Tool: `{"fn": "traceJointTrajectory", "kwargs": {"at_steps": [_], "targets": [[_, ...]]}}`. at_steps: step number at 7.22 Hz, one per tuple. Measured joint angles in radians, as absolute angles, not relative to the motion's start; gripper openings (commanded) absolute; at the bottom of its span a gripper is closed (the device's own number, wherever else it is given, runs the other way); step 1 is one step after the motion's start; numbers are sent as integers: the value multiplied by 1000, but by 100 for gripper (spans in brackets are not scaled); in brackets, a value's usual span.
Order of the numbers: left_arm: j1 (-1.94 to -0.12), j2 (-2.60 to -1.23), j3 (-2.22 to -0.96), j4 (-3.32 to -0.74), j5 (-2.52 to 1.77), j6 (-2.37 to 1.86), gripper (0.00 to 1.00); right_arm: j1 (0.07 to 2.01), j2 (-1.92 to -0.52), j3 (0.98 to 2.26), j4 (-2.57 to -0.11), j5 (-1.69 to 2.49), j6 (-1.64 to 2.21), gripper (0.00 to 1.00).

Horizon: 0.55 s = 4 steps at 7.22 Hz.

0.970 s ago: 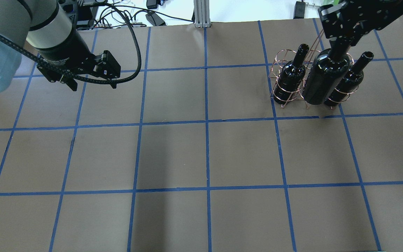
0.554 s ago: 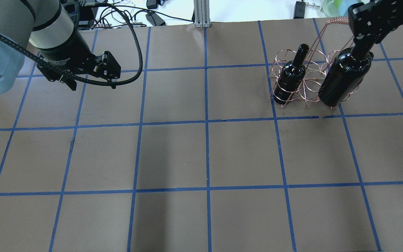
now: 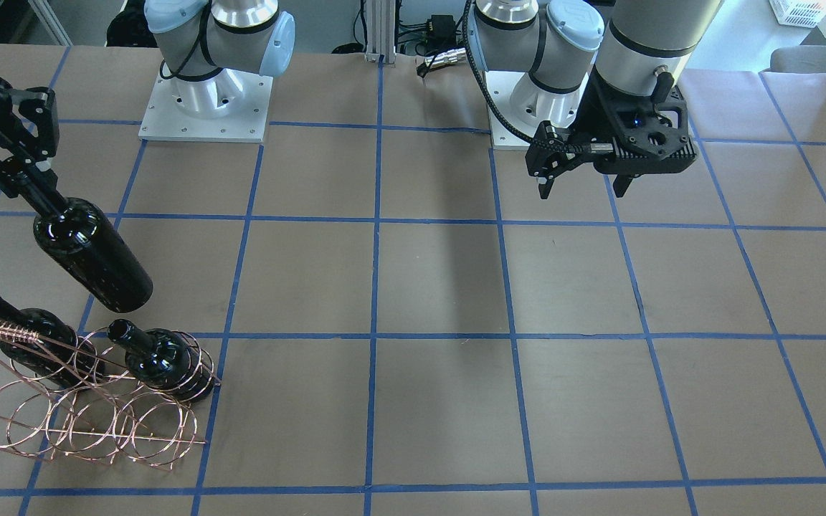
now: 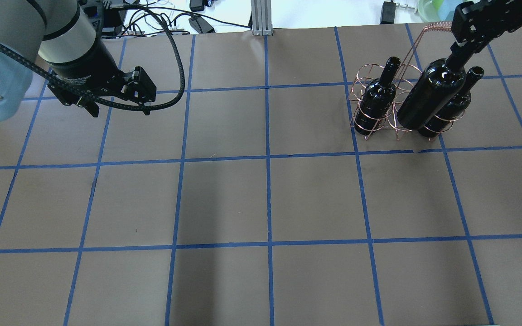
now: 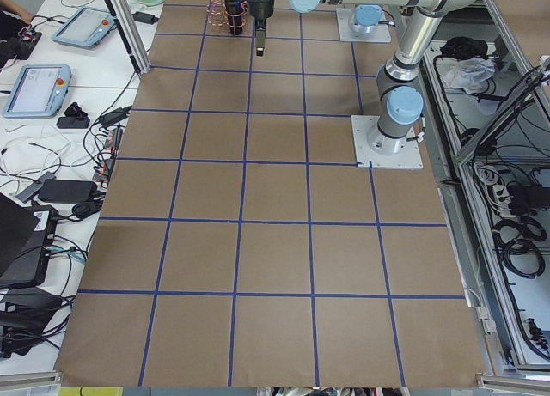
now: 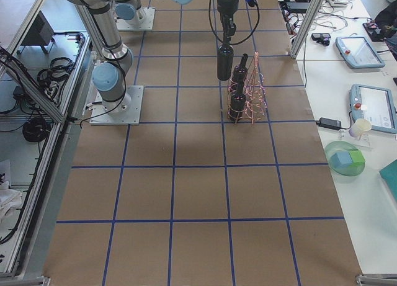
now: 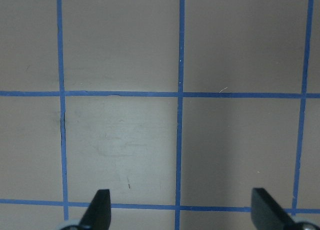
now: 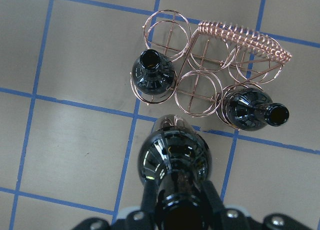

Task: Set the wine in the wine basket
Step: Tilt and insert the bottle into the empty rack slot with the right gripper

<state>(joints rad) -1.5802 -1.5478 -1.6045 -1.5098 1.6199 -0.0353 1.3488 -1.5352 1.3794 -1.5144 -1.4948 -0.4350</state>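
In the front view, the right gripper (image 3: 26,188) pinches the thin neck of the wine (image 3: 90,258). The bottle hangs down from it, up off the table (image 3: 456,287). It is near the wine basket (image 3: 90,430), on the robot's side, and not in it yet. Part of this gripper is cut off at the edge. The left gripper (image 3: 581,188) waits well apart with its fingers spread and nothing between them, I think to keep out of the way. In the overhead view, two other bottles (image 4: 376,102) stand in the basket with a gap between them. The held wine covers that gap and part of one bottle, so I cannot tell if it is right over a ring. In both side views everything is far and small, too tiny to judge the fingers. The left wrist view shows only two finger ends wide apart over bare table. The right wrist view looks down along the held bottle. The fingers squeeze its neck, and an empty ring sits between the two bottles just ahead. The bottle's own round shoulder hides its bottom.
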Motion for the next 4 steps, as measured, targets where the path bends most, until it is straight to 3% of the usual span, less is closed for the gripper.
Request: {"fn": "traceJointTrajectory", "kwargs": {"at_steps": [4], "targets": [[-1577,-1549,-1605,-1509,1620,-35,100,1329,-1476,1379,-1606,-1496,-451,0]]}}
